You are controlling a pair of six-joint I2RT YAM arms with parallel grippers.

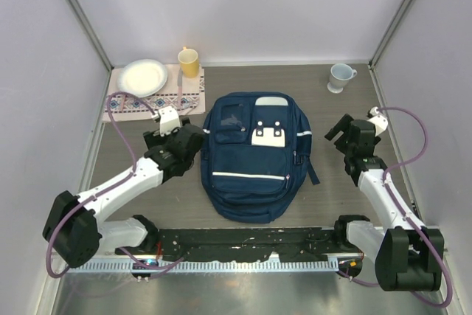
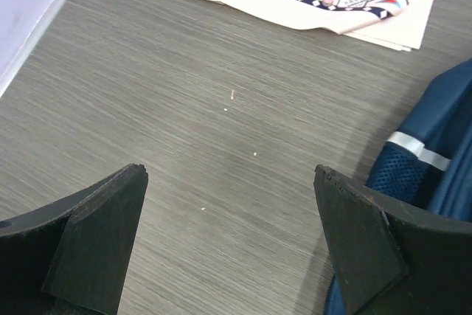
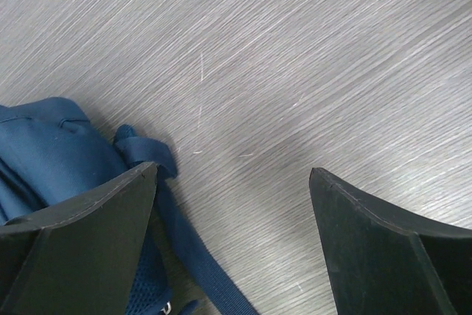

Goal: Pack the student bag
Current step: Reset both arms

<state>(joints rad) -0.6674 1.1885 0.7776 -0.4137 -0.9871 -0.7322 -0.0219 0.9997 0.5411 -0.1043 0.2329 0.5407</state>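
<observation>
A white plate (image 1: 143, 77) and yellow cup (image 1: 189, 62) sit on a patterned mat (image 1: 181, 101), a pale mug (image 1: 340, 77) well apart.

White arms (image 1: 125, 182), black joints (image 1: 72, 230), purple cables (image 1: 110, 108).

A robot lab cell: pale panel walls (image 1: 243, 5) box in a grey table (image 1: 332, 119) with a black mounting rail (image 1: 243, 240).

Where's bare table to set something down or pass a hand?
Free: far strip between yellow cup and mug, beyond the student bag; gap between bag and right gripper. Crowded: far-left corner with placemat and plate; bag's left side, left gripper close.
</observation>
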